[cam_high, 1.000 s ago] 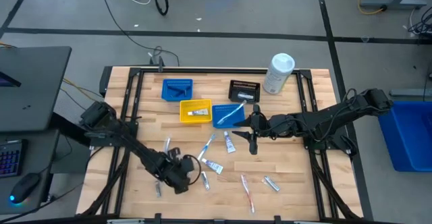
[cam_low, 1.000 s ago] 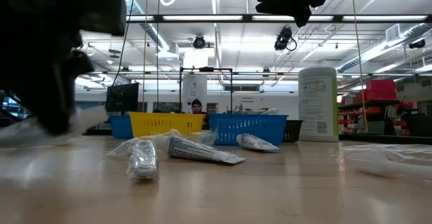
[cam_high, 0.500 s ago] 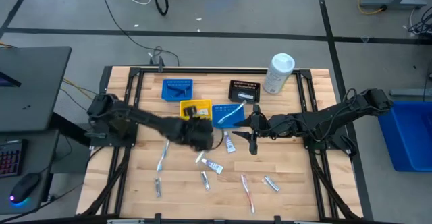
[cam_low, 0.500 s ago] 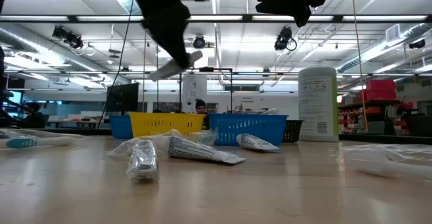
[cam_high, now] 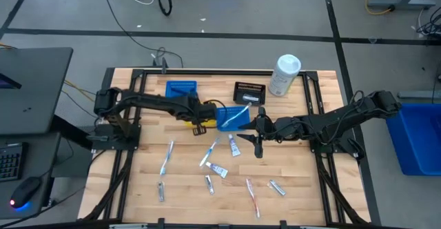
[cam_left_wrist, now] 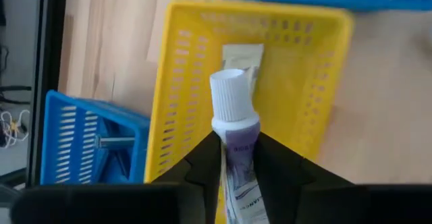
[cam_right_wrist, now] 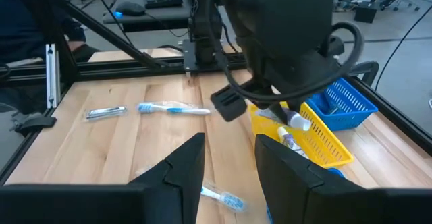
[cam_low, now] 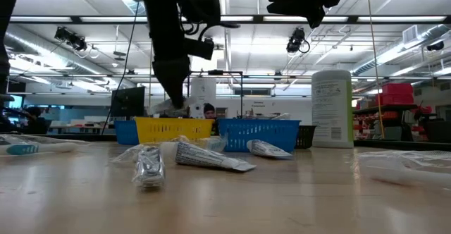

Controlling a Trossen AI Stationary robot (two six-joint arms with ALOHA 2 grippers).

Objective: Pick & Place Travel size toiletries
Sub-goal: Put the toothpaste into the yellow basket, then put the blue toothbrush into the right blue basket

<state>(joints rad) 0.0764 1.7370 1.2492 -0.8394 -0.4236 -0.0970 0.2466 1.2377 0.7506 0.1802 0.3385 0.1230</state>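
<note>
My left gripper (cam_high: 200,116) hangs over the yellow bin (cam_high: 198,113), shut on a white-and-blue mini tube (cam_left_wrist: 234,116) with a white cap. The low view shows it above the yellow bin (cam_low: 173,128). Another mini tube (cam_left_wrist: 241,54) lies inside that bin. My right gripper (cam_high: 258,134) is open and holds nothing, raised next to the middle blue bin (cam_high: 233,117), which holds a toothbrush. Several toiletries lie flat on the wood: a blue toothbrush (cam_high: 165,160), tubes (cam_high: 234,145) (cam_high: 219,170), a razor (cam_high: 161,191), a red toothbrush (cam_high: 253,196) and a packet (cam_high: 277,187). My left gripper pinches the mini tube's body (cam_left_wrist: 236,158) just behind the cap, between its two fingers (cam_left_wrist: 206,160). The tube lies along the fingers and its white cap (cam_left_wrist: 231,92) sticks out past their tips. The fingers point down from above. The tube is lifted clear over the yellow bin.
A second blue bin (cam_high: 181,91) and a black bin (cam_high: 249,92) stand toward the far edge, with a large white canister (cam_high: 284,75) at the far right. A dark metal frame borders the table. Bare wood lies near the right edge.
My left gripper rose from the table's near-left area with the mini tube shut in it and swept toward the far edge. It now hangs over the yellow bin. The tube went from the table to being lifted clear. The right arm stayed still.
</note>
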